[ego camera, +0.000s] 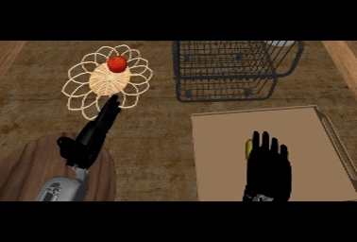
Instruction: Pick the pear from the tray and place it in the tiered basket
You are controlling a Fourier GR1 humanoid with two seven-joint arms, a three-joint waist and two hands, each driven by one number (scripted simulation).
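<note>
Since the pear (pixel 247 147) lies on the tray (pixel 223 156), peeking out just left of the flat, straight-fingered right hand (pixel 268 165), its long axis pointing toward the basket (pixel 230 71), that hand is nearer.

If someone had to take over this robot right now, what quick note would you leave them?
Right robot hand: over the tray, fingers straight, covering a yellow-green pear; not yet gripped.
Left robot hand: open, fingers pointing at the woven wire trivet holding a red fruit.
Tiered basket: behind the tray, no pear in it.
Done: hand brought to the pear.
Left: grasp, lift, place in basket.
</note>
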